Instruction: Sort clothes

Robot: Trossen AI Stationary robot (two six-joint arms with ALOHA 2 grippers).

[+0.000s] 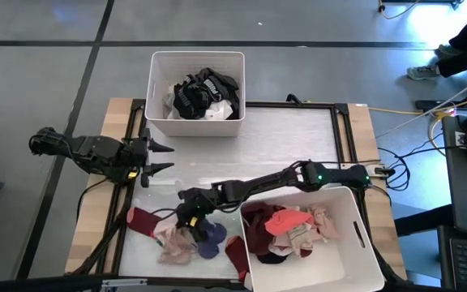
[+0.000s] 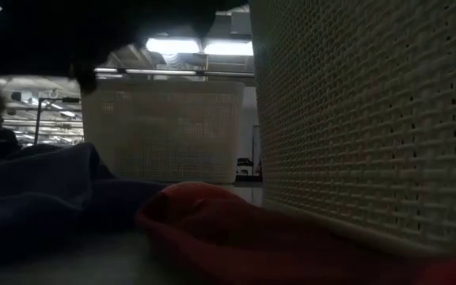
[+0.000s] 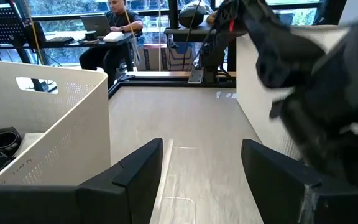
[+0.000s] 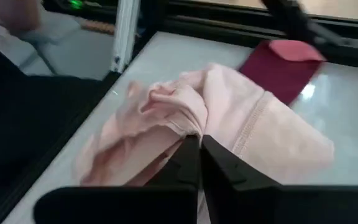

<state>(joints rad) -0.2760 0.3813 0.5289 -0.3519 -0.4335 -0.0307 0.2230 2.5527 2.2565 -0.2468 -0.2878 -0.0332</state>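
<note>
A heap of small clothes lies at the table's near left: a pale pink garment [image 1: 177, 243] [image 4: 241, 124], a purple one [image 1: 211, 240], and maroon pieces [image 1: 142, 221] [image 4: 284, 65]. My right gripper [image 1: 189, 216] [image 4: 199, 144] reaches over this heap from the right and is shut on the pink garment. My left gripper [image 1: 159, 159] [image 3: 201, 174] waits open above the table's left side, touching nothing. My right gripper pinches a bunched fold of the pink garment [image 4: 188, 127] between its two fingertips. The fingers slant down from the table's right side. Creases in the cloth run toward the fingertips. The rest of the garment spreads over the table and the heap.
A white bin [image 1: 197, 91] with black and white clothes stands at the far edge. A second white bin [image 1: 355, 243] with maroon, pink and beige clothes stands at the near right, close beside the heap. The middle of the white table top [image 1: 282, 146] lies bare.
</note>
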